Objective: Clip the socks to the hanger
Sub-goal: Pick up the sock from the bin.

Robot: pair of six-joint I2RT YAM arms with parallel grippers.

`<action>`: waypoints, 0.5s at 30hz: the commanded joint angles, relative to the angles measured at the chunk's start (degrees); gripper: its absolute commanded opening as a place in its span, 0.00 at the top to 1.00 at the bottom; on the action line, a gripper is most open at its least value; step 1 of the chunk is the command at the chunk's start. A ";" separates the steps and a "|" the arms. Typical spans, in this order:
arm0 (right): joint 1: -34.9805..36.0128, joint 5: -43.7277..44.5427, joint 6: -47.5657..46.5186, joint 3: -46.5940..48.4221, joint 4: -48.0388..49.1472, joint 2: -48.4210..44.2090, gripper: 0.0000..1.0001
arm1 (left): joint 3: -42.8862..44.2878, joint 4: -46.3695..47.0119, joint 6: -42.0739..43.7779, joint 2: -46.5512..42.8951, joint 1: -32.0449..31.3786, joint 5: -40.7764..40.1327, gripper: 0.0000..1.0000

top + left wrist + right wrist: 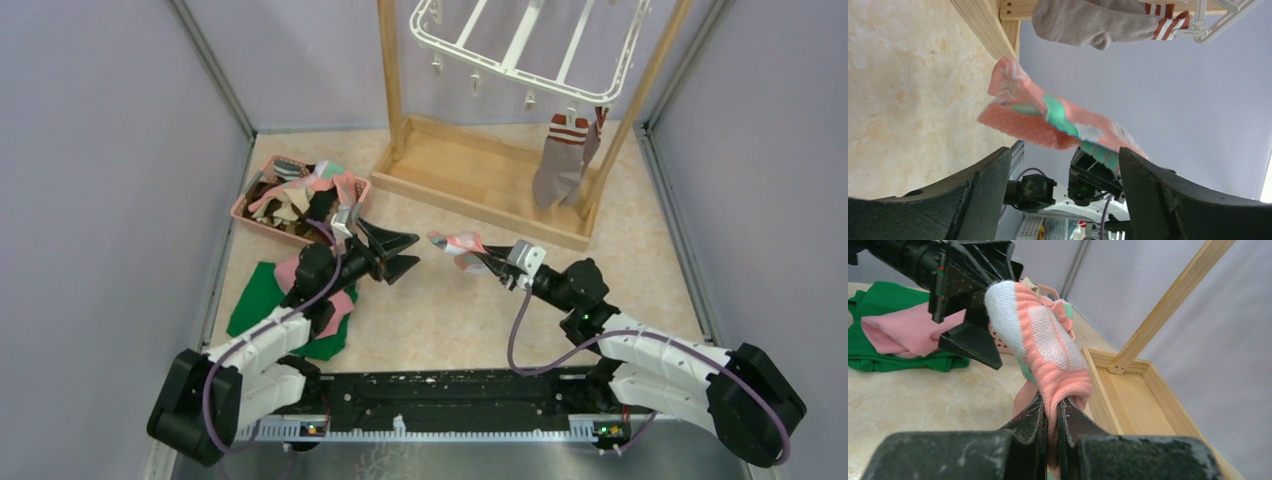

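Observation:
My right gripper [487,263] is shut on a salmon pink sock [455,246] with teal and white shapes and holds it above the floor; it also shows in the right wrist view [1048,347] and the left wrist view [1048,117]. My left gripper [405,252] is open and empty, just left of that sock, jaws facing it. A grey-brown sock [558,160] with a red-white striped cuff hangs clipped to the white hanger [520,45]. More socks lie in a pink basket [258,218].
The wooden frame stand [480,170] holds the hanger at the back. A green cloth [262,295] with a pink cloth [340,303] on it lies under my left arm. Grey walls close both sides.

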 commanded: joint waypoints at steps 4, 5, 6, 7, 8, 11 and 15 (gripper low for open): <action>0.70 -5.18 -1.16 -0.55 7.35 0.68 1.00 | 7.83 -2.38 -7.40 7.48 -2.01 2.07 0.16; 0.67 -5.83 -1.25 -0.78 7.73 0.77 1.00 | 8.21 -2.35 -7.42 8.16 -2.27 1.68 0.17; 0.67 -6.26 -1.28 -1.01 8.13 0.86 1.00 | 8.68 -2.30 -7.44 8.79 -2.58 1.25 0.20; 0.69 -6.62 -1.23 -1.08 8.54 0.93 1.00 | 9.12 -2.30 -7.49 9.59 -2.93 1.04 0.22; 0.70 -6.86 -1.29 -1.10 8.86 1.07 1.00 | 9.59 -2.38 -7.82 10.32 -3.29 1.10 0.25; 0.63 -7.52 -1.50 -1.10 8.85 1.15 1.00 | 10.69 -1.36 -8.29 12.50 -4.02 1.85 0.32; 0.65 -8.92 -1.91 -1.33 8.48 1.29 1.00 | 10.51 3.14 -9.36 14.66 -4.29 2.32 0.49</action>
